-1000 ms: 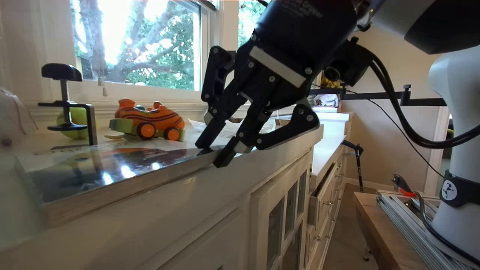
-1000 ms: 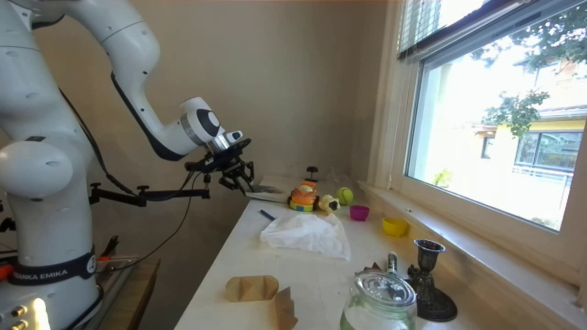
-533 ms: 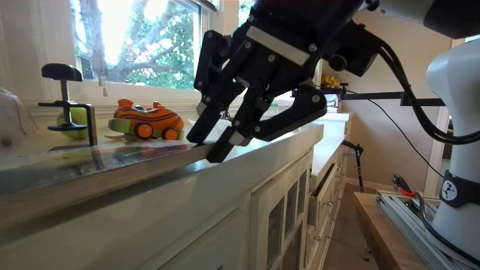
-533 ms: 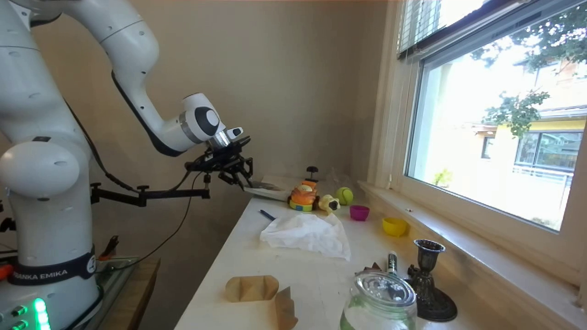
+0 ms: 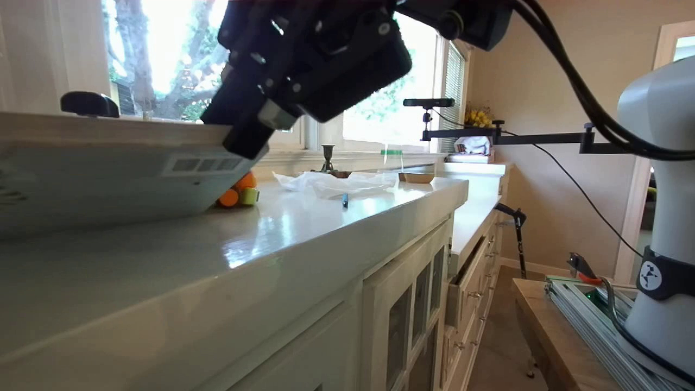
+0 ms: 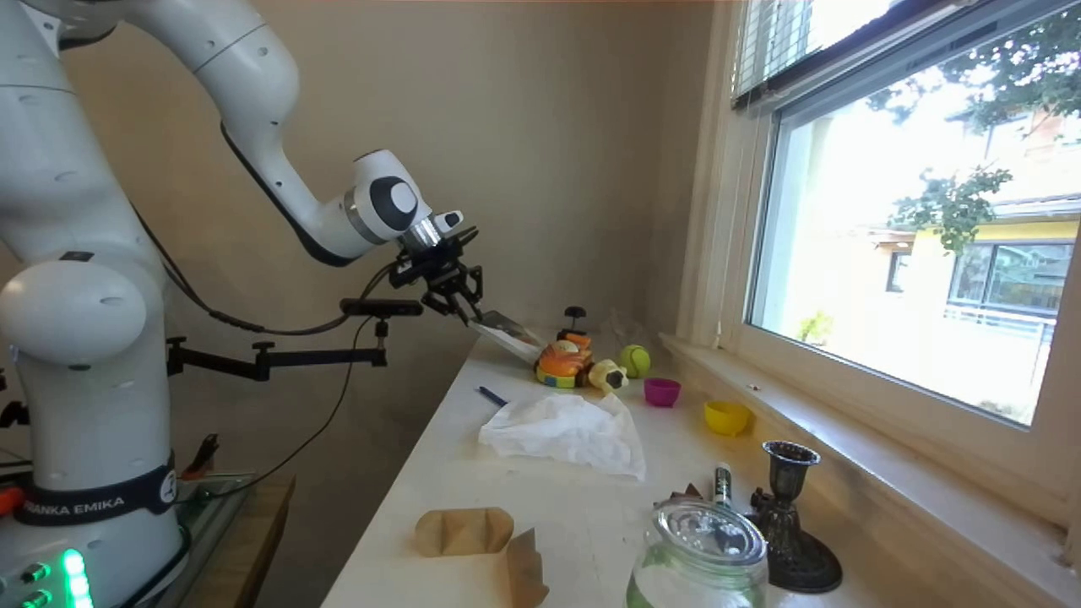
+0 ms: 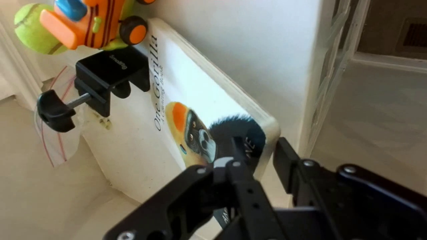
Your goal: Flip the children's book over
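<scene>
White-faced, the children's book (image 7: 196,90) is slanting across the wrist view's centre, the end effector (image 7: 259,148) pinching its edge near the right-hand corner. In an exterior view, at left, the book is tilting up from the desk (image 5: 304,217).

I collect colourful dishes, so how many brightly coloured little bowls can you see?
2, both in an exterior view: a magenta bowl right of the crumpled white sheet, and a yellow bowl closer to the window sill. Others may be hidden.
</scene>
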Tool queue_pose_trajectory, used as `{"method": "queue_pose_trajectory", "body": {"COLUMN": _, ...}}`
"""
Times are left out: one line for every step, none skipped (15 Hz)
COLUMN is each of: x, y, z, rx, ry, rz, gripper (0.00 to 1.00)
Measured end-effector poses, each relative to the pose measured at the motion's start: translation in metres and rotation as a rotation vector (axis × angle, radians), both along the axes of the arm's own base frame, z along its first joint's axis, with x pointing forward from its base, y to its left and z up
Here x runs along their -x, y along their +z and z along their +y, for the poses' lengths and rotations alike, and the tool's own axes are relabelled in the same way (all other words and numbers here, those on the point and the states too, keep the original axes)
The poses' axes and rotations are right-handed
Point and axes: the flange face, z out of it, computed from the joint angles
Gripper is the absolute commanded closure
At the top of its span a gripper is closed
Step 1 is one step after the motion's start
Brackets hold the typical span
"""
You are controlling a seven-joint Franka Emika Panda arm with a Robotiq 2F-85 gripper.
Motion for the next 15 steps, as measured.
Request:
{"method": "queue_pose_trajectory", "body": {"x": -0.003, "y": 0.005, "z": 0.001, "rx": -0.001, "ry": -0.002, "rz": -0.007, "gripper": 0.91}}
{"method": "queue_pose_trajectory", "body": {"x": -0.006, "y": 0.009, "z": 0.002, "rx": -0.001, "ry": -0.003, "rz": -0.012, "gripper": 0.93}}
{"method": "queue_pose_trajectory", "body": {"x": -0.009, "y": 0.013, "z": 0.003, "rx": -0.002, "ry": -0.003, "rz": -0.019, "gripper": 0.97}}
{"method": "queue_pose_trajectory", "body": {"x": -0.011, "y": 0.017, "z": 0.003, "rx": -0.001, "ry": -0.005, "rz": -0.024, "gripper": 0.97}}
{"method": "queue_pose_trajectory", "body": {"x": -0.013, "y": 0.020, "z": 0.003, "rx": -0.002, "ry": -0.008, "rz": -0.030, "gripper": 0.94}}
{"method": "queue_pose_trajectory", "body": {"x": -0.016, "y": 0.024, "z": 0.002, "rx": -0.001, "ry": -0.011, "rz": -0.035, "gripper": 0.94}}
{"method": "queue_pose_trajectory", "body": {"x": -0.019, "y": 0.027, "z": 0.000, "rx": 0.001, "ry": -0.015, "rz": -0.039, "gripper": 0.94}}
{"method": "queue_pose_trajectory", "body": {"x": -0.022, "y": 0.029, "z": -0.002, "rx": 0.003, "ry": -0.021, "rz": -0.042, "gripper": 0.94}}
{"method": "queue_pose_trajectory", "body": {"x": -0.025, "y": 0.031, "z": -0.004, "rx": 0.005, "ry": -0.027, "rz": -0.044, "gripper": 0.94}}
{"method": "queue_pose_trajectory", "body": {"x": -0.028, "y": 0.033, "z": -0.007, "rx": 0.006, "ry": -0.034, "rz": -0.045, "gripper": 0.94}}
{"method": "queue_pose_trajectory", "body": {"x": -0.031, "y": 0.035, "z": -0.011, "rx": 0.006, "ry": -0.042, "rz": -0.046, "gripper": 0.95}}
{"method": "queue_pose_trajectory", "body": {"x": -0.035, "y": 0.036, "z": -0.015, "rx": 0.003, "ry": -0.051, "rz": -0.044, "gripper": 0.95}}
{"method": "queue_pose_trajectory", "body": {"x": -0.038, "y": 0.038, "z": -0.018, "rx": -0.004, "ry": -0.057, "rz": -0.040, "gripper": 0.96}}
{"method": "queue_pose_trajectory", "body": {"x": -0.042, "y": 0.041, "z": -0.022, "rx": -0.010, "ry": -0.062, "rz": -0.036, "gripper": 0.95}}
{"method": "queue_pose_trajectory", "body": {"x": -0.045, "y": 0.043, "z": -0.026, "rx": -0.019, "ry": -0.068, "rz": -0.031, "gripper": 0.95}}
